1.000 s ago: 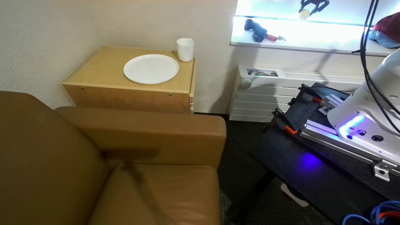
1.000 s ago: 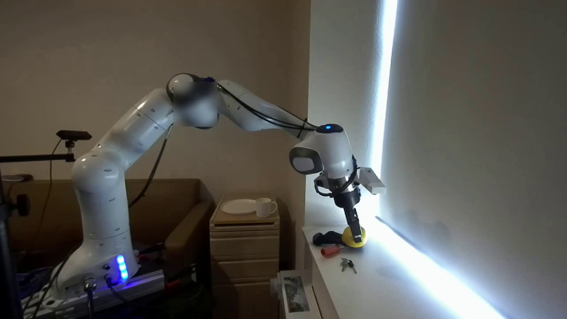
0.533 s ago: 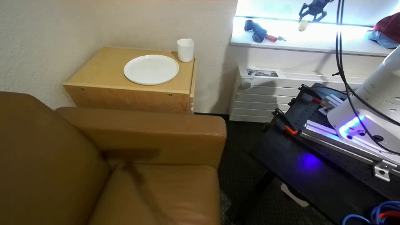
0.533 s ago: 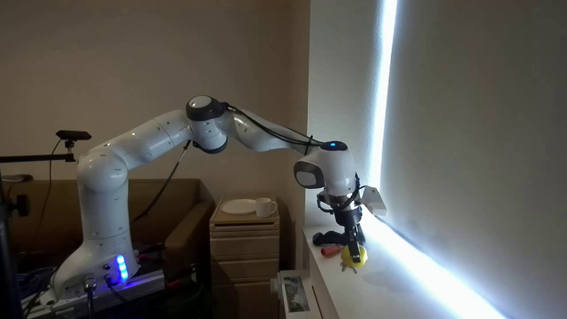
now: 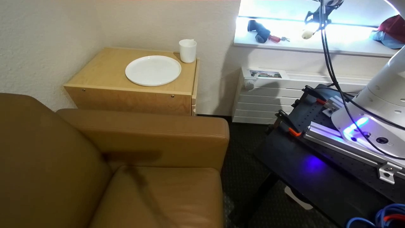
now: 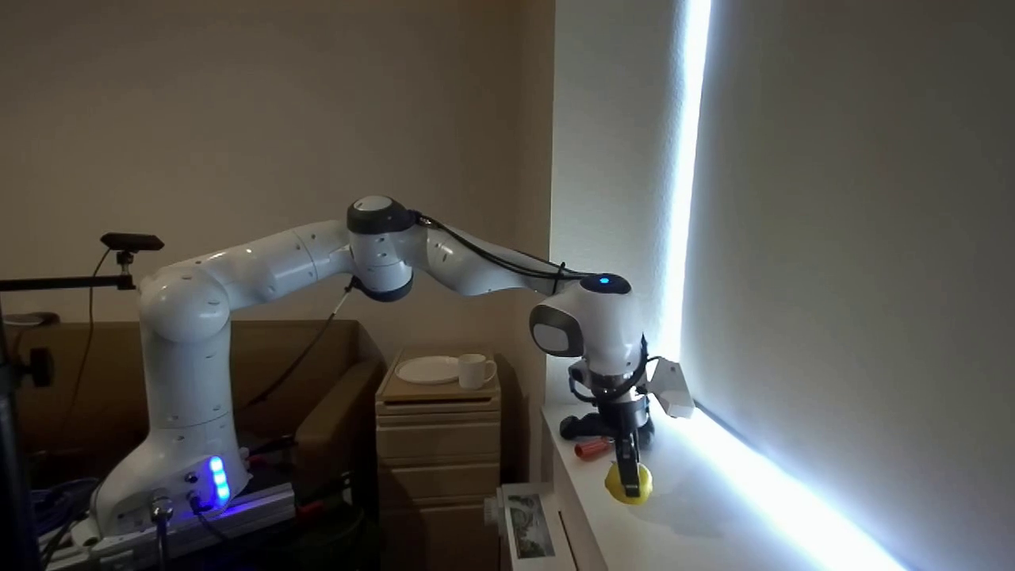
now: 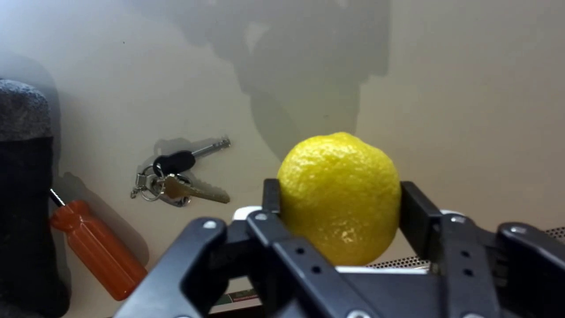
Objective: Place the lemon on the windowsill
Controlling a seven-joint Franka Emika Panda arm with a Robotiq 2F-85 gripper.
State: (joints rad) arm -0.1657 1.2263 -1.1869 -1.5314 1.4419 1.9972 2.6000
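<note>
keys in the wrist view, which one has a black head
The silver-shafted key, higher in that view; the golden key lies below it, its head golden too.

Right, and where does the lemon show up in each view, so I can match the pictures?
In an exterior view: lemon, near the top, right of centre, looking pale.
In an exterior view: lemon, low, right of centre, bright yellow.
Wrist view: lemon, just right of and below centre, held in the hand.
Shared landmark: red screwdriver, left of the lemon in all three.
</note>
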